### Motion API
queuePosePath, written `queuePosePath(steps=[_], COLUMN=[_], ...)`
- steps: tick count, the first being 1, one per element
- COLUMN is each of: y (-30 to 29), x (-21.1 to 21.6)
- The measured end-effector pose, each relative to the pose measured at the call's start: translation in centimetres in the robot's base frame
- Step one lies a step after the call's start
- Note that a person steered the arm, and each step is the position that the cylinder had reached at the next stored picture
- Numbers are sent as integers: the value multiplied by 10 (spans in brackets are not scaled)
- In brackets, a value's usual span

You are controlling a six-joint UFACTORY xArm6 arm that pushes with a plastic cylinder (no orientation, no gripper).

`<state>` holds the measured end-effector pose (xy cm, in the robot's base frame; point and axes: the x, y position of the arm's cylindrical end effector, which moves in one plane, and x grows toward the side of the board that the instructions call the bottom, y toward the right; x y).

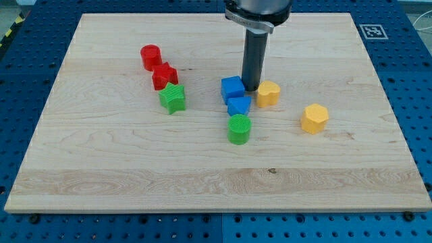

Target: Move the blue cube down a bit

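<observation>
two red blocks (151, 56) (164, 76), two green (173, 98) (239, 129), two blue (233, 88) (238, 105), two yellow (268, 93) (314, 118).

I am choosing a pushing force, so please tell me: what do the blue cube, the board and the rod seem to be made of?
Blue cube: probably 3D-printed plastic, matte, with fine ridged lines like the green cylinder.
Board: light wood, smooth, visible grain and knots.
Rod: dark, slightly glossy, perhaps metal or plastic; my tip sits just right of the cube.
</observation>
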<state>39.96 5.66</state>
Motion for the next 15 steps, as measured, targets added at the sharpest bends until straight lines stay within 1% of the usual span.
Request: queuePosePath(steps=[1,2,3,6,9,12,15], y=[0,-2,-11,-44,-25,-24,-28], x=[-38,-67,-72,-54,-38,-2,0])
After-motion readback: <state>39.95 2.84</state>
